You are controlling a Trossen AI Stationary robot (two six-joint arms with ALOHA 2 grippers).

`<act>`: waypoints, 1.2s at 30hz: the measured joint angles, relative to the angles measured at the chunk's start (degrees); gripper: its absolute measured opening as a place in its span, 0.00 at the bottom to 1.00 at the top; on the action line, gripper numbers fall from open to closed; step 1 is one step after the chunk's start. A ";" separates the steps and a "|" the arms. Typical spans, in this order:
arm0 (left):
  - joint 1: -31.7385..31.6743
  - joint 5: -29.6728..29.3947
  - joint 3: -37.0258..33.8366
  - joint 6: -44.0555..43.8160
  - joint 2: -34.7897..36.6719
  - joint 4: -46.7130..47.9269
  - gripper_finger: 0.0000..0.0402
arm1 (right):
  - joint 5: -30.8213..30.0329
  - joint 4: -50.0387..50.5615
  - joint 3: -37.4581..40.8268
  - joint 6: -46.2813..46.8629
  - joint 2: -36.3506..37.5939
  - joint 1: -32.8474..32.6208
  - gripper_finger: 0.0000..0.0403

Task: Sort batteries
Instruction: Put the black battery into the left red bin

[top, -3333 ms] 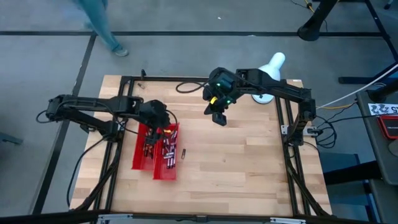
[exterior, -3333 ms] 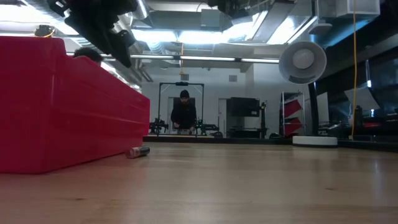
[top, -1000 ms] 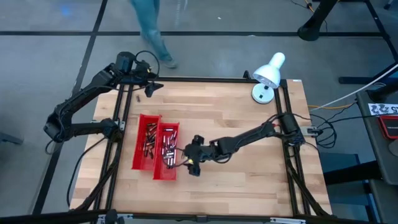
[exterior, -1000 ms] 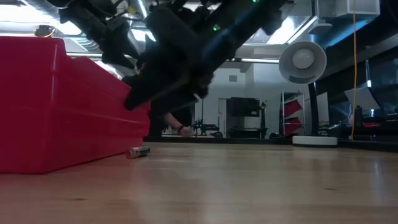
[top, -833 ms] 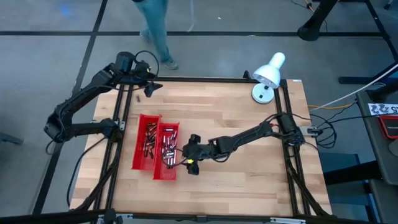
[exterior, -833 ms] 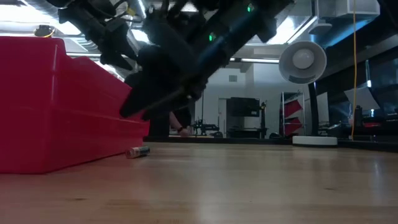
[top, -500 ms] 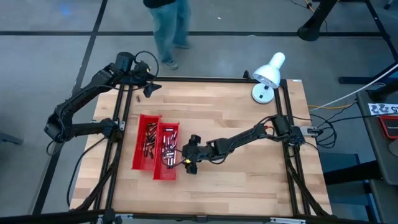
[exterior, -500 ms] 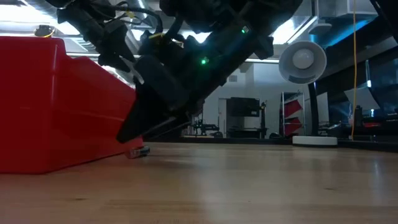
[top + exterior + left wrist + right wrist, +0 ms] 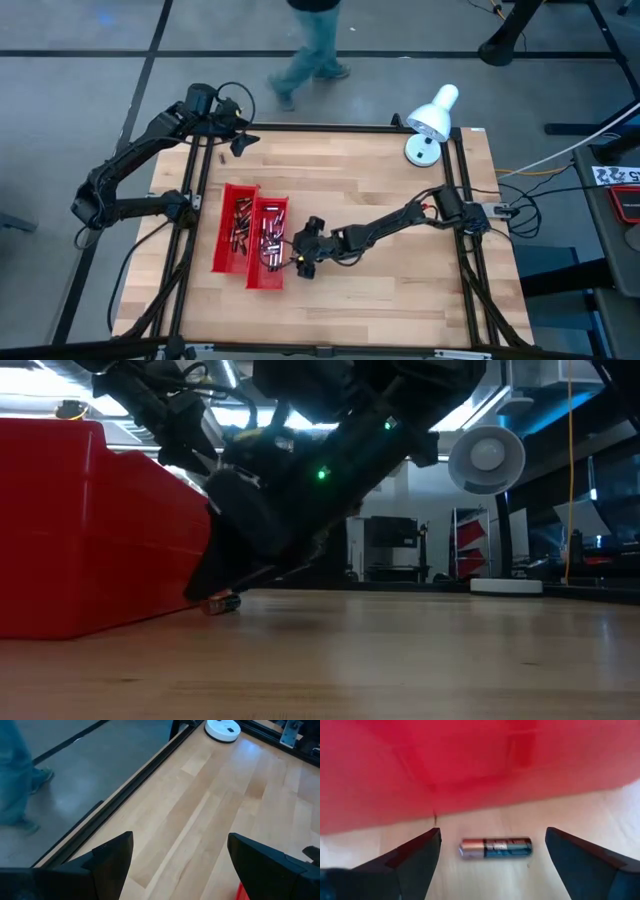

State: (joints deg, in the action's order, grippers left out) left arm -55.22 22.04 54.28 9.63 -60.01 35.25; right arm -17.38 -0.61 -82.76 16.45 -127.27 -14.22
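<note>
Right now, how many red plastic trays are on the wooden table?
2. The left red plastic tray and the right red plastic tray sit touching side by side on the table's left half; nothing seems to hide another.

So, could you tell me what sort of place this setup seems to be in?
Probably a robotics lab or workshop. Two robot arms are mounted on a framed wooden table on a grey concrete floor, with equipment racks in the open room behind and a person walking past.

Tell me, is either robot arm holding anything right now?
Nothing is held. The right tool stands open around a loose battery on the table; the left tool is open, empty.
</note>
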 joint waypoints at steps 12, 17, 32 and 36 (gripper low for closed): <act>0.00 0.00 0.00 0.32 -0.02 0.13 0.78 | -2.20 -1.89 -0.07 4.53 -2.22 -0.02 0.89; 0.00 0.00 0.00 0.45 -0.02 0.15 0.78 | -2.41 -1.41 -0.11 4.50 -2.22 -0.02 0.85; 0.00 -0.17 0.00 1.60 -0.02 0.12 0.78 | -1.06 0.64 -0.15 4.09 -1.61 -0.01 0.55; 0.00 -0.17 0.00 1.64 -0.02 0.12 0.78 | -1.87 6.13 -0.06 3.59 0.31 0.02 0.59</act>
State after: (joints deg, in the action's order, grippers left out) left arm -55.22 21.87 54.28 11.27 -60.03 35.38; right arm -19.25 5.52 -82.82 20.04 -126.96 -14.20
